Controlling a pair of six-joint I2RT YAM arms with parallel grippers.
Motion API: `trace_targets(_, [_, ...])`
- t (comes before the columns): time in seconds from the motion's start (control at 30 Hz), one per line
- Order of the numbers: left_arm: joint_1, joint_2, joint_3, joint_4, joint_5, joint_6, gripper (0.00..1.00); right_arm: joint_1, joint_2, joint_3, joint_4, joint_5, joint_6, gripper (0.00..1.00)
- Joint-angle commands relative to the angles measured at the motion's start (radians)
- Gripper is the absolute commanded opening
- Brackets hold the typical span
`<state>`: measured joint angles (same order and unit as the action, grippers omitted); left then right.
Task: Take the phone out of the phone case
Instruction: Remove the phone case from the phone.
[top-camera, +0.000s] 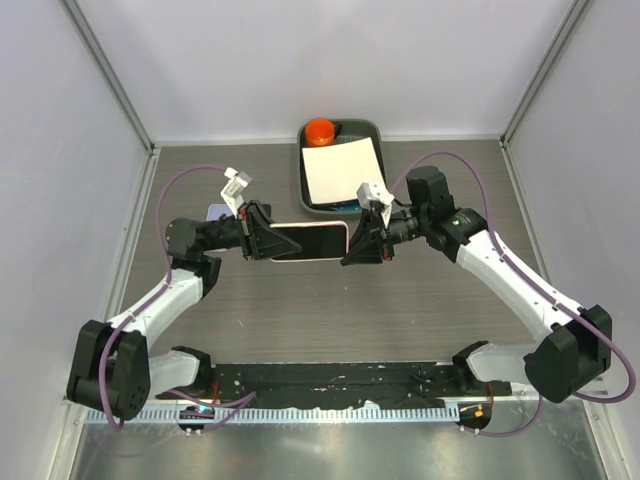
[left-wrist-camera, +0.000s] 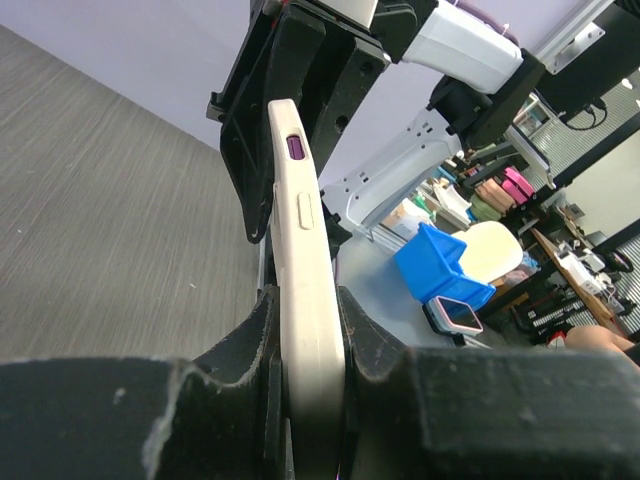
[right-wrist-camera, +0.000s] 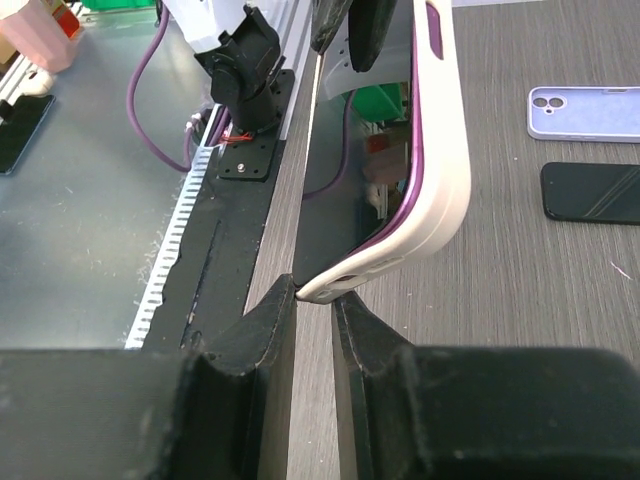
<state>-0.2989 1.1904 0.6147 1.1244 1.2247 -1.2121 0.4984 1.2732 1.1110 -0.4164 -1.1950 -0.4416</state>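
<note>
The phone (right-wrist-camera: 365, 170) is held up over the middle of the table (top-camera: 400, 310) — gripped at both ends.
The left gripper (top-camera: 258, 232) squeezes the left end of the phone case (right-wrist-camera: 445, 150) to steady it; the right gripper (right-wrist-camera: 314, 300) pinches the right corner lip — likely to peel it off.

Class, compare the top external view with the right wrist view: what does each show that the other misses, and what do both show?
Only top external: the tray at the far edge, with an orange object and a white sheet on it, plus both whole arms.
Only right wrist: the purple rim inside the white case.
Both: the cased phone, gripped at opposite ends by the left fingers and right fingers.
</note>
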Motion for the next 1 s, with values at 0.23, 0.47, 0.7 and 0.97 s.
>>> trace_targets(0.23, [-0.071,-0.043,0.019,0.193,0.045,-0.145,0.0,-0.075,0.084,-0.023,0.355,0.15,0.127,0.16])
trace_targets(0.47, [-0.069,-0.046,0.017,0.196,0.045,-0.15,0.0,-0.096,0.107,-0.03,0.401,0.035,0.205,0.17])
trace_targets(0.7, [-0.071,-0.051,0.016,0.196,0.047,-0.15,0.0,-0.104,0.166,-0.014,0.412,-0.081,0.28,0.17])
trace_targets(0.97, [-0.068,-0.051,0.016,0.207,0.044,-0.159,0.0,-0.109,0.207,-0.016,0.493,-0.149,0.375,0.17])
